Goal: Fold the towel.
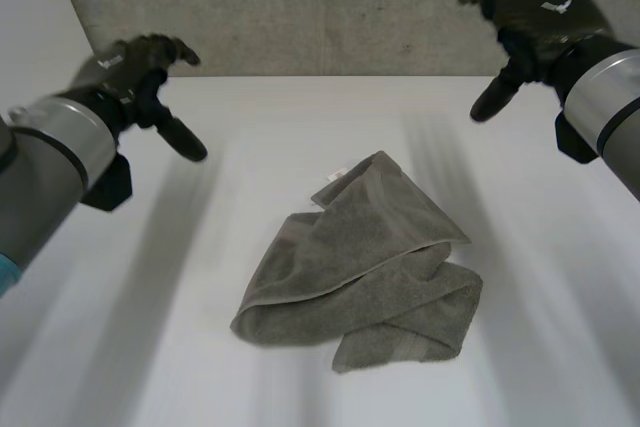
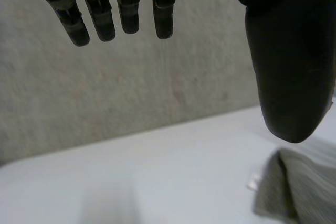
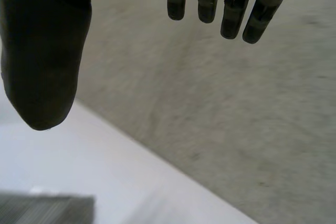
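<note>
Grey towel lies crumpled centrally on the bench: soft, limp, light, probably best pinched at the corner bearing the white tag. The left robot hand and right robot hand hover spread, empty.

No text is readable: the tag on the towel is too small, the emblem on the right hand wordless.

The towel lies heaped mid-table, with white surface showing on every side of it. The left hand and right hand hang raised, fingers spread, well apart from the towel and from each other. A grey wall bounds the far edge.
</note>
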{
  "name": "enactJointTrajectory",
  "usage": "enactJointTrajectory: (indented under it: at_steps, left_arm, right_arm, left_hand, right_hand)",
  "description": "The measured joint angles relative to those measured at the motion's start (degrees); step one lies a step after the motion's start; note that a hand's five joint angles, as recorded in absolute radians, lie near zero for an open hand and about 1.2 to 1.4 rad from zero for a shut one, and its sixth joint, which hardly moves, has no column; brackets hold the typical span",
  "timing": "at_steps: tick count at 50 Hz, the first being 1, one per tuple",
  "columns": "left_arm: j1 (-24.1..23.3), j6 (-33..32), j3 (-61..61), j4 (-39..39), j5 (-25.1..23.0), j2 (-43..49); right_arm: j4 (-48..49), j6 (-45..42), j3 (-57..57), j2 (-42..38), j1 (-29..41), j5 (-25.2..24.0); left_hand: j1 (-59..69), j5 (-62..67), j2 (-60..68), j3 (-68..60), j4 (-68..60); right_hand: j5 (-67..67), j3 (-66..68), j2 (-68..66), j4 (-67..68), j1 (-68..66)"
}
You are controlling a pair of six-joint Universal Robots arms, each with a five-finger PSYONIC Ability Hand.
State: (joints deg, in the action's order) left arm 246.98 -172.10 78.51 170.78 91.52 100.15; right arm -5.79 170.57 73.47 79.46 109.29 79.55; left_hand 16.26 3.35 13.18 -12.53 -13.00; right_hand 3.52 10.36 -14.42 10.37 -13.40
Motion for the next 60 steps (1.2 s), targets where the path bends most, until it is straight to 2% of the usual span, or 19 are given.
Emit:
enactJointTrajectory:
  at_steps: [8,14,19,26,34,46,48,50,58,60]
  left_arm:
    - [-3.5,0.3,8.6,-0.9,0.5,1.4]
    - [-4.5,1.8,16.8,1.1,1.3,2.5]
    - [-5.6,3.4,20.8,5.3,4.9,4.8]
    - [-9.0,4.2,21.4,9.0,12.0,10.2]
    - [-10.8,4.3,20.5,9.5,12.1,13.7]
    - [-12.4,4.4,18.6,13.9,10.1,16.1]
    - [-12.4,4.4,18.2,14.6,9.1,16.1]
    - [-12.2,4.5,17.9,14.9,8.4,16.0]
    - [-11.7,6.2,14.6,15.1,6.1,13.2]
    - [-11.6,6.5,13.9,15.1,6.0,11.9]
  right_arm:
    - [-9.8,-15.1,-0.1,-4.1,0.5,-11.0]
    - [-13.0,-17.6,0.3,-9.3,4.1,-13.8]
    - [-9.6,-11.5,0.7,-14.3,8.4,-13.2]
    - [0.1,2.5,2.2,-20.9,12.8,-9.3]
    - [5.1,5.3,2.3,-26.3,15.6,-4.1]
    - [7.1,2.9,1.5,-31.2,17.1,-2.0]
    - [7.5,2.8,1.4,-31.3,17.1,-2.0]
    - [8.0,2.7,1.3,-31.3,17.1,-2.0]
    - [12.1,1.5,0.7,-30.1,16.5,-1.9]
    - [12.7,1.4,0.5,-29.1,16.3,-2.0]
  left_hand:
    - [0.0,0.0,0.0,0.0,0.0]
    - [0.0,0.0,0.0,0.0,0.0]
    - [0.0,0.0,0.0,0.0,0.0]
    - [0.0,0.8,0.5,0.0,0.0]
    - [1.4,5.4,5.1,0.0,0.0]
    - [48.6,50.8,51.9,0.0,0.0]
    - [56.1,60.4,60.4,0.0,0.0]
    - [56.3,61.5,61.2,0.0,0.0]
    - [56.3,61.6,61.2,0.0,0.0]
    - [56.3,61.6,61.2,0.0,0.0]
  right_hand:
    - [0.0,0.0,0.1,0.0,0.0]
    - [0.0,0.0,0.1,0.0,0.0]
    - [0.0,0.0,0.1,0.0,0.0]
    - [0.0,0.0,0.1,0.0,0.0]
    - [0.0,0.0,0.1,0.0,0.0]
    - [1.7,0.0,-0.8,0.0,-1.9]
    - [7.2,0.0,-5.5,0.0,-6.7]
    - [12.8,0.0,-11.9,0.0,-12.8]
    - [54.5,0.0,-56.4,0.0,-56.4]
    - [61.1,0.0,-60.1,0.0,-61.9]
